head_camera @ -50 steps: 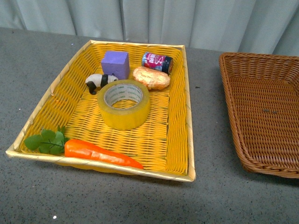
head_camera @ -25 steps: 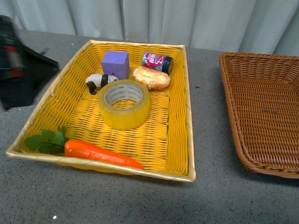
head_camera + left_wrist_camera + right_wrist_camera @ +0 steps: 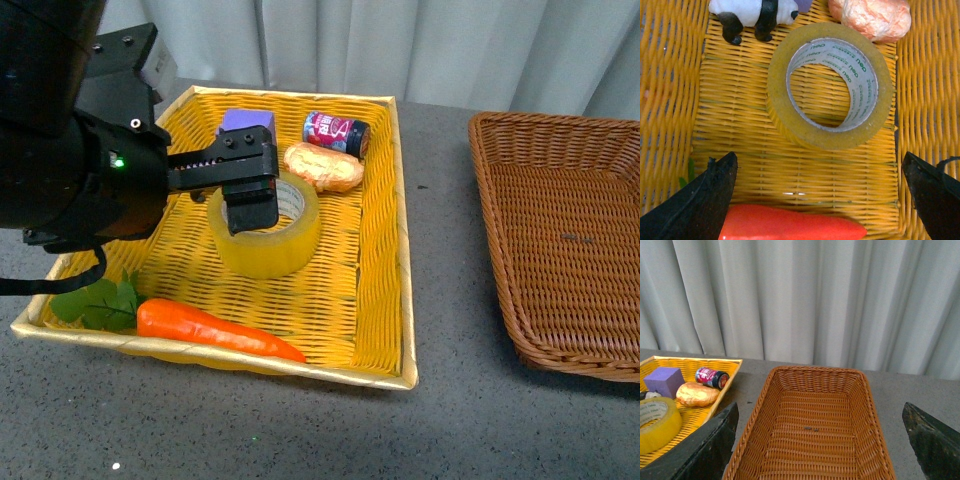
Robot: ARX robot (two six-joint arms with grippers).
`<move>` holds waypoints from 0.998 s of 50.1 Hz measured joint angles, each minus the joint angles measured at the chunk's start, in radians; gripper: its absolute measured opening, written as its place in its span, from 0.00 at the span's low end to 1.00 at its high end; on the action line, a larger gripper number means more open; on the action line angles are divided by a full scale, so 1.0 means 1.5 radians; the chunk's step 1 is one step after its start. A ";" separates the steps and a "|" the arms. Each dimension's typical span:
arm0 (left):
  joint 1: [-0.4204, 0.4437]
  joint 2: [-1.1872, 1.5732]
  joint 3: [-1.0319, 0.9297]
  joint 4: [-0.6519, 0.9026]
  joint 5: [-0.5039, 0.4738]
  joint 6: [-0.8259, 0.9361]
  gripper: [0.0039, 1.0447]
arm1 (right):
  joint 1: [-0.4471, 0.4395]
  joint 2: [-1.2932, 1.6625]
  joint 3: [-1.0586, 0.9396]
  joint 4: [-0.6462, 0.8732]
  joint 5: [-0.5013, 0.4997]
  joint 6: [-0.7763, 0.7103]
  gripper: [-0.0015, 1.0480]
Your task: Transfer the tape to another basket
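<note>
Tape is lying flat mid yellow basket, hole pointing straight up, so its axis is vertical. Left pincer hangs over it, fingers spread wide and clear of the roll. Right pincer is spread too, facing the brown basket on the desk.

Woven basket on bench ctr-left; wicker tray basket by R edge. In woven basket: tape mid, carrot in front, bread roll & can behind, cube & toy panda behind-left.

Grey speckled tabletop, pale pleated curtain in bg, even light
</note>
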 joint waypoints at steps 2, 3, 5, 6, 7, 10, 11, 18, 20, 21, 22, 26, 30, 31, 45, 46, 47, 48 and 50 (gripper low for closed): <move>-0.001 0.017 0.014 -0.005 -0.001 -0.003 0.94 | 0.000 0.000 0.000 0.000 0.000 0.000 0.91; -0.001 0.021 0.018 -0.006 -0.001 -0.005 0.94 | 0.000 0.000 0.000 0.000 0.000 0.000 0.91; -0.001 0.039 0.030 -0.011 0.001 -0.011 0.94 | 0.000 0.000 0.000 0.000 0.000 0.000 0.91; -0.001 0.043 0.033 -0.011 0.000 -0.012 0.94 | 0.000 0.000 0.000 0.000 0.000 0.000 0.91; -0.001 0.053 0.039 -0.011 -0.001 -0.016 0.94 | 0.000 0.000 0.000 0.000 0.000 0.000 0.91; 0.000 0.077 0.057 -0.019 0.001 -0.031 0.94 | 0.000 0.000 0.000 0.000 0.000 0.000 0.91; 0.001 0.086 0.064 -0.023 -0.002 -0.036 0.94 | 0.000 0.000 0.000 0.000 0.000 0.000 0.91; 0.005 0.135 0.101 -0.043 -0.007 -0.062 0.94 | 0.000 0.000 0.000 0.000 0.000 0.000 0.91; 0.007 0.147 0.111 -0.043 -0.011 -0.067 0.94 | 0.000 0.000 0.000 0.000 0.000 0.000 0.91; 0.007 0.155 0.117 -0.044 -0.011 -0.070 0.94 | 0.000 0.000 0.000 0.000 0.000 0.000 0.91; 0.008 0.158 0.121 -0.045 -0.012 -0.071 0.94 | 0.000 0.000 0.000 0.000 0.000 0.000 0.91; 0.014 0.184 0.145 -0.055 -0.015 -0.086 0.94 | 0.000 0.000 0.000 0.000 0.000 0.000 0.91; 0.019 0.197 0.159 -0.060 -0.019 -0.094 0.94 | 0.000 0.000 0.000 0.000 0.000 0.000 0.91; 0.020 0.200 0.163 -0.064 -0.019 -0.096 0.94 | 0.000 0.000 0.000 0.000 0.000 0.000 0.91; 0.027 0.231 0.202 -0.076 -0.022 -0.097 0.70 | 0.000 0.000 0.000 0.000 0.000 0.000 0.91; 0.027 0.232 0.203 -0.076 -0.022 -0.097 0.66 | 0.000 0.000 0.000 0.000 0.000 0.000 0.91; 0.027 0.232 0.204 -0.076 -0.022 -0.096 0.61 | 0.000 0.000 0.000 0.000 0.000 0.000 0.91; 0.027 0.232 0.205 -0.076 -0.023 -0.096 0.58 | 0.000 0.000 0.000 0.000 0.000 0.000 0.91; 0.027 0.232 0.205 -0.075 -0.028 -0.096 0.49 | 0.000 0.000 0.000 0.000 0.000 0.000 0.91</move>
